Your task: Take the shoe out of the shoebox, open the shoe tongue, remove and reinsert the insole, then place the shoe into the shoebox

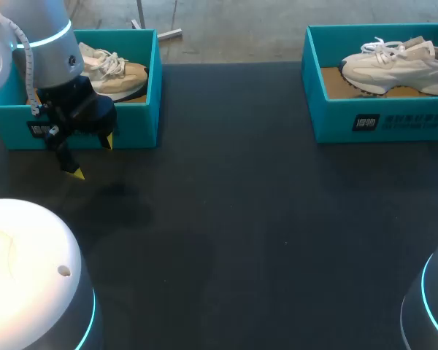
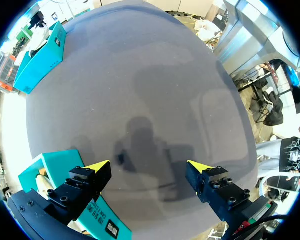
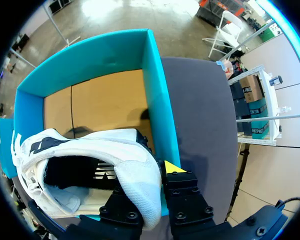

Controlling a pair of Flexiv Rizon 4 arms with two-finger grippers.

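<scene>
Our right gripper (image 3: 149, 175) clamps the white mesh sneaker (image 3: 90, 155) inside the far-right-corner teal cardboard shoebox (image 3: 157, 100); our left gripper (image 2: 147, 167) gapes empty.

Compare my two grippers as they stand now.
The left gripper is open and empty; the right gripper is shut on the heel of the white shoe. The left gripper hovers over the bare table beside the left shoebox; the right gripper reaches inside the right shoebox. Both have yellow-tipped fingers.
</scene>
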